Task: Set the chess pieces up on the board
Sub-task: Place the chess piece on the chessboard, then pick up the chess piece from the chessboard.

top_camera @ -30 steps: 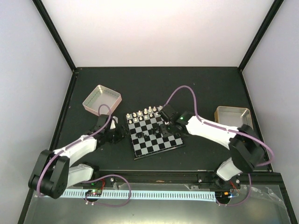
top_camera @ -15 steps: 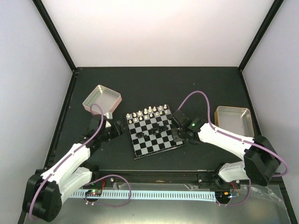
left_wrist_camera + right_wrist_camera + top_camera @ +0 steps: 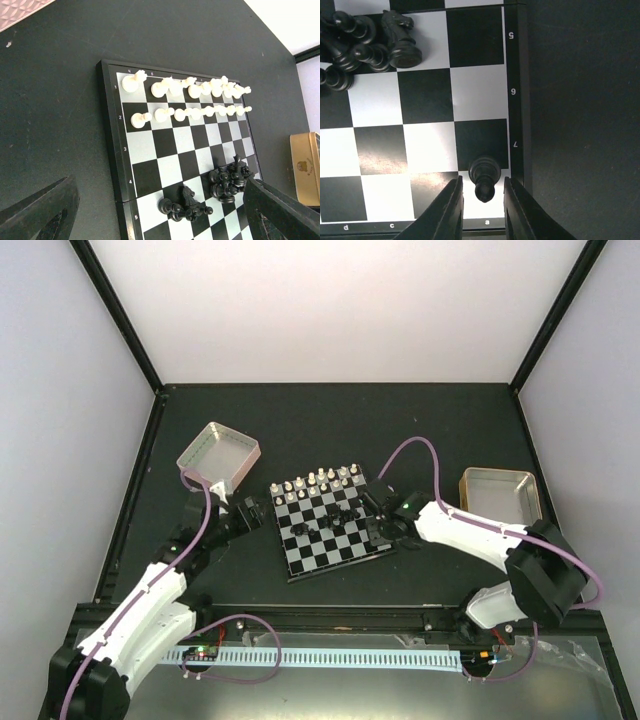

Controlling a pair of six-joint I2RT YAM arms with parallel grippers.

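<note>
The board [image 3: 322, 558] lies in the middle of the table. White chess pieces [image 3: 315, 481] fill its two far rows, seen in the left wrist view as white pieces [image 3: 190, 100]. Black pieces [image 3: 230, 182] lie heaped in two clumps near the centre. My right gripper [image 3: 482, 192] hangs over the board's near right corner [image 3: 376, 531]. A black pawn [image 3: 486, 177] stands between its fingers [image 3: 451, 210], with a gap on each side. My left gripper [image 3: 160, 192] is wide open and empty, just off the board's left edge [image 3: 253, 510].
A pink-sided metal tray [image 3: 218, 453] sits at the back left, close behind my left arm. A tan-sided tray [image 3: 497, 495] sits to the right of the board. A black knight [image 3: 400, 37] stands by the heaped black pieces [image 3: 355, 45].
My right gripper moved a short way to the board's near right corner. My left gripper drew back from the board's left edge and opened wide.
</note>
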